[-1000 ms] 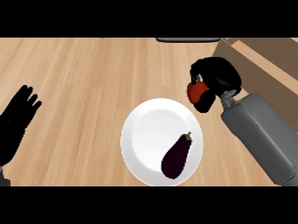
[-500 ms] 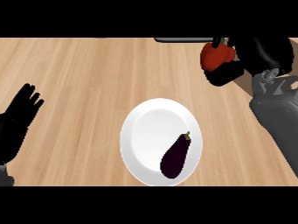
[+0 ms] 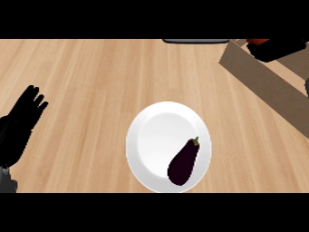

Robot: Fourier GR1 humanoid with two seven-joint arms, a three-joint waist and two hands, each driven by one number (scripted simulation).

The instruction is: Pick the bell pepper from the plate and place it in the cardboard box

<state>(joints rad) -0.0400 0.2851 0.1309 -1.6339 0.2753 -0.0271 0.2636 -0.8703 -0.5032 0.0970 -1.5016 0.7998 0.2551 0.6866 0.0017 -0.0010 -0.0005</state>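
**Observer:** Where's the pepper?

**Me:** In my right hand [image 3: 280,49], up at the top right edge of view. My fingers are curled round it, so only a sliver of red pepper [image 3: 257,41] shows at the top of the hand. I'm holding it over the box [image 3: 263,77], near its far end.

**Observer:** What could go wrong?

**Me:** Mostly where I let go. The hand hides the pepper and part of the box wall, so I can't tell how squarely it sits over the opening. If it's over the rim, I'd expect it to strike the cardboard and roll onto the counter [image 3: 96,81]. It's round and would likely keep rolling.

**Observer:** Anything else?

**Me:** My forearm crosses the near wall of the box. Lowering carelessly could nudge it; cardboard probably slides easily on wood.

**Observer:** And the other side?

**Me:** My left hand [image 3: 13,129] rests at the left edge, fingers straight and spread, well apart from everything. The plate [image 3: 160,131] sits mid-counter with only an eggplant [image 3: 182,159] on it, clear of my path.
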